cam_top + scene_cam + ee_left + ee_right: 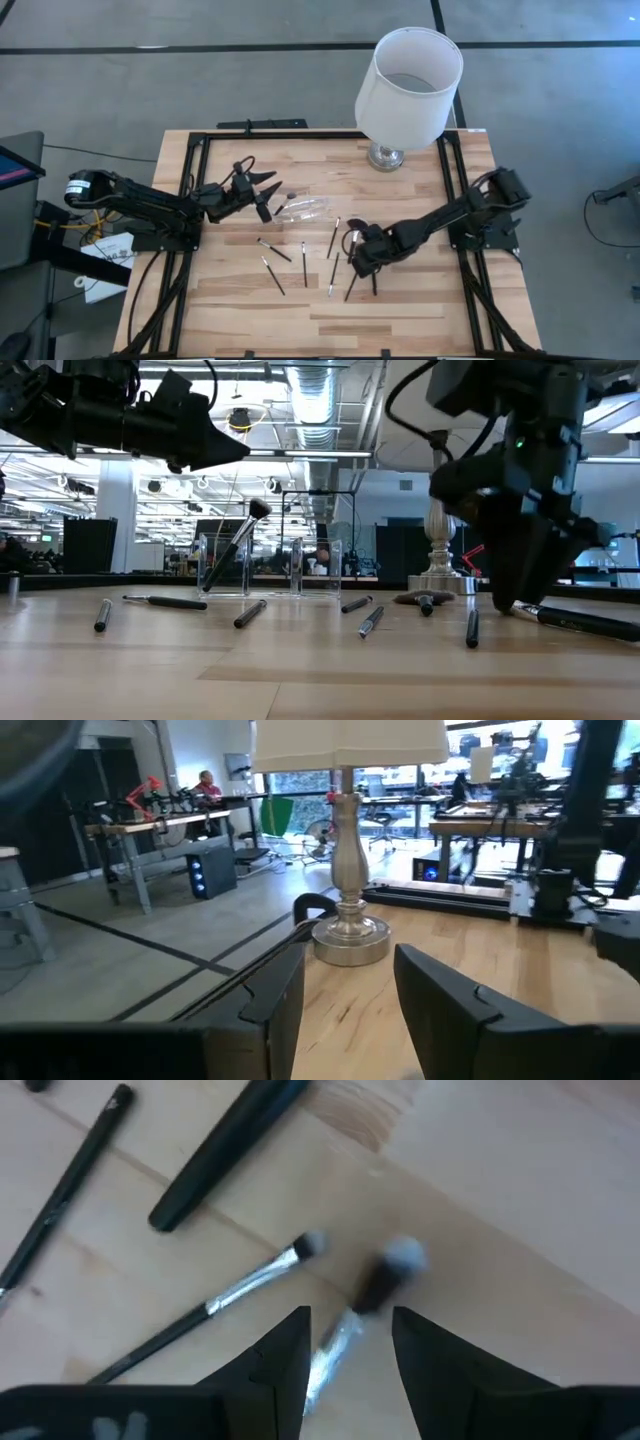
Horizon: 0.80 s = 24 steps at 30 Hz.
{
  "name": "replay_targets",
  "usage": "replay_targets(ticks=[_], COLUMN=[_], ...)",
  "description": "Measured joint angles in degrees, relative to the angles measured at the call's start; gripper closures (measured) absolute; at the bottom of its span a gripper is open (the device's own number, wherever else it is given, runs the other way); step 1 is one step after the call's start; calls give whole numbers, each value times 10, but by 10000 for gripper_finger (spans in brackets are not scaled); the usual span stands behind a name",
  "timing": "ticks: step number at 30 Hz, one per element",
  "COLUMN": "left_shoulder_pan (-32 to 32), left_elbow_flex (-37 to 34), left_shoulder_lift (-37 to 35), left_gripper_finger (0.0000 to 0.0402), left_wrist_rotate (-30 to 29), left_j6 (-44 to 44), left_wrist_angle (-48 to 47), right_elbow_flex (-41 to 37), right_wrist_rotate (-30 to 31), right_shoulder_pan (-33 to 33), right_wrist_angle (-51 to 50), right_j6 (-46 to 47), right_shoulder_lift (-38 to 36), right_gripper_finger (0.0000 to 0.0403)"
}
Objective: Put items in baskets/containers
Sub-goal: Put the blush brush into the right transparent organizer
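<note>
1. The right gripper [357,256] hangs low over thin dark silver-ferruled makeup brushes [333,238] scattered mid-table, fingers spread around a brush with a pale tip [385,1275]
2. The left gripper [262,190], fingers spread, hovers at nine o'clock of the clear plastic cup [305,207], which holds one brush
3. A white-shaded lamp [408,82] stands at twelve o'clock

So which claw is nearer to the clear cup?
Left. The left claw hovers open just beside the clear cup; the right claw is lower down over the scattered brushes.
</note>
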Motion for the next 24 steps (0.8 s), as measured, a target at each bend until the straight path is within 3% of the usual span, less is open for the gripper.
replay_targets(ticks=[10,19,24], left_shoulder_pan=[0,0,0], left_elbow_flex=[0,0,0], left_shoulder_lift=[0,0,0], left_gripper_finger=[247,247,247], left_wrist_rotate=[-8,-8,-8], left_j6=[0,0,0], left_wrist_angle=[-4,-4,-4], right_elbow_flex=[2,1,33], right_wrist_rotate=[-14,-15,-10], right_shoulder_pan=[-14,-17,-20], right_wrist_angle=[-9,-22,-31], right_j6=[-37,-51,-75], right_shoulder_lift=[8,8,-6], right_gripper_finger=[283,390,373])
